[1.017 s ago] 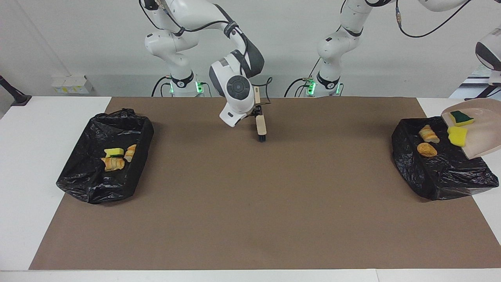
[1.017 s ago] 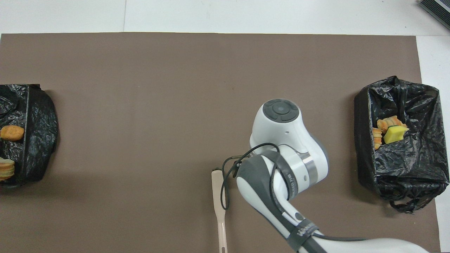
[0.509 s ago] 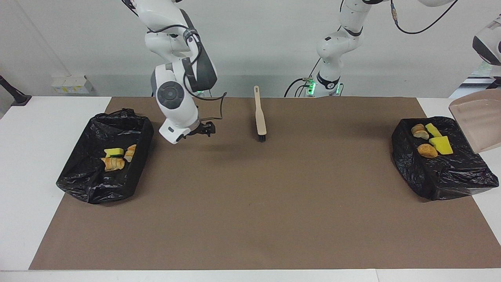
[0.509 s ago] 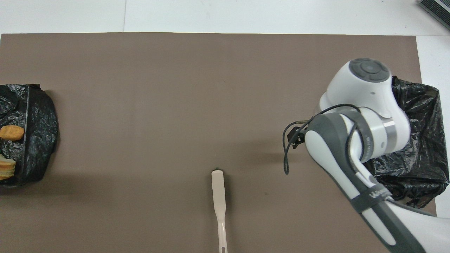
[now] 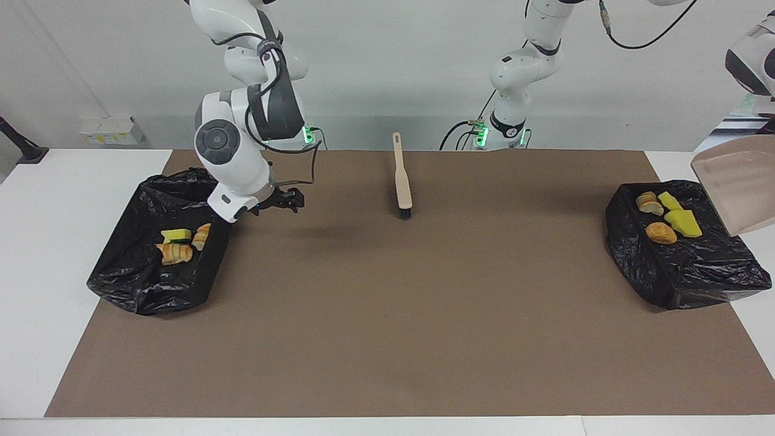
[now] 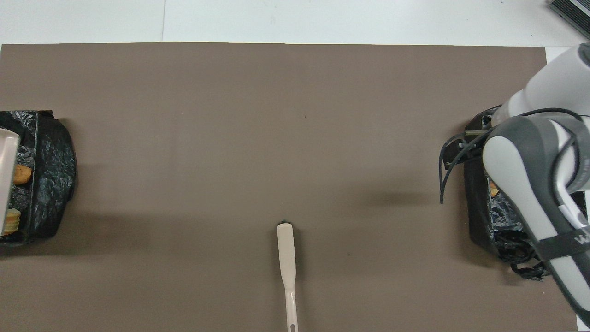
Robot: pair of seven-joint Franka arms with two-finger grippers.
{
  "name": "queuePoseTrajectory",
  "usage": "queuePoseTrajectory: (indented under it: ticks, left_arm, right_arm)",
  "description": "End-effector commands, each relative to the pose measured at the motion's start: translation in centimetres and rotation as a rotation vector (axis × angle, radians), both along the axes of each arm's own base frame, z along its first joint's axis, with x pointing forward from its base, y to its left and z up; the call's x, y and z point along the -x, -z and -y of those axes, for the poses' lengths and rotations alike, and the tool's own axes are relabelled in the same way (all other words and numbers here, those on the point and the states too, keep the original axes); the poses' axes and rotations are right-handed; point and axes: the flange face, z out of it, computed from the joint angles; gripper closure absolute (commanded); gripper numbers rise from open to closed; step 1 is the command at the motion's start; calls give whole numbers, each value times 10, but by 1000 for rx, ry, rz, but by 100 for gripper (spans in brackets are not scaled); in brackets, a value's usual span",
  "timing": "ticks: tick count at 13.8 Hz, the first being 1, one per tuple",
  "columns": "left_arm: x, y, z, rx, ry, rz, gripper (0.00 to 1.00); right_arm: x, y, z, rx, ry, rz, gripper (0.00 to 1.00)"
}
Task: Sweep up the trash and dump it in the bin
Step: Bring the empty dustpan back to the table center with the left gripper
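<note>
Just beside the empty right pincer (image 5: 289,200), binned trash (image 5: 179,242).

Lab: bench-mounted robot arms (image 5: 242,115)

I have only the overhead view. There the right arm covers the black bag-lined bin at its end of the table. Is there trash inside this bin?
Observer: Yes. Three scraps lie in that black bag-lined bin: one yellow sponge chunk and two tan bread-like lumps.
Operator: Does the right gripper hold something?
Observer: No. The right gripper is open and empty, over the brown paper mat beside that bin.
Operator: The second bin is cut by the edge of my picture. How many pieces are in it?
Observer: Four lie in the second black bin: two yellow chunks and two golden-brown lumps.
</note>
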Motion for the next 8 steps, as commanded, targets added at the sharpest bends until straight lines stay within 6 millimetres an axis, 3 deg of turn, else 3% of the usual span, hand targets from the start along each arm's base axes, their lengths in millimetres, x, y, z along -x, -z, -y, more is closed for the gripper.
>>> queuePoseTrajectory:
  ticks: [1,3,6,8]
  left_arm:
    - [7,24,60,115,-25,3,100]
    - [14,52,100,237,-68,10,100]
    - [21,80,176,296,-203,77,100]
    - [22,110,239,320,-326,126,100]
  right_arm:
    - [-6,-24,46,27,13,48,0]
    - [-11,-50,74,70,6,112,0]
    - [-3,-82,86,73,-102,131,0]
    - [14,-120,80,66,-88,193,0]
